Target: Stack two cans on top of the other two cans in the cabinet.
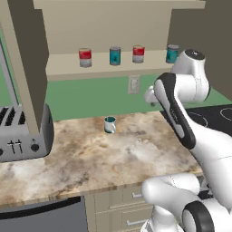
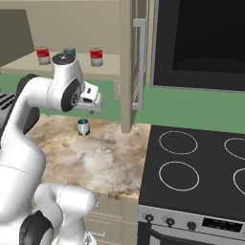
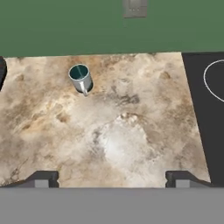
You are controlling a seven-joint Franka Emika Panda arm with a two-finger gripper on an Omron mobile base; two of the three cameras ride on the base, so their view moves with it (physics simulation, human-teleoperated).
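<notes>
Four cans stand in a row on the tan shelf (image 1: 102,67) of the beige cabinet (image 1: 113,22): a red-and-white can (image 1: 85,57), a teal can (image 1: 115,55), a second red-and-white can (image 1: 138,54) and a second teal can (image 1: 172,53). None is stacked on another. My gripper (image 3: 113,178) is open, its fingertips (image 3: 42,179) wide apart with nothing between them. It hangs below the shelf and looks down on the marble counter (image 3: 122,131). In the right base view my hand (image 2: 92,99) sits above the counter, well under the cans.
A teal-and-white mug (image 1: 109,124) stands on the counter near the wall. A toaster (image 1: 22,133) sits at the left, and a black stove (image 2: 201,167) at the right. The cabinet's dark door (image 1: 31,50) hangs open at the left. A wall outlet (image 1: 133,84) is under the shelf.
</notes>
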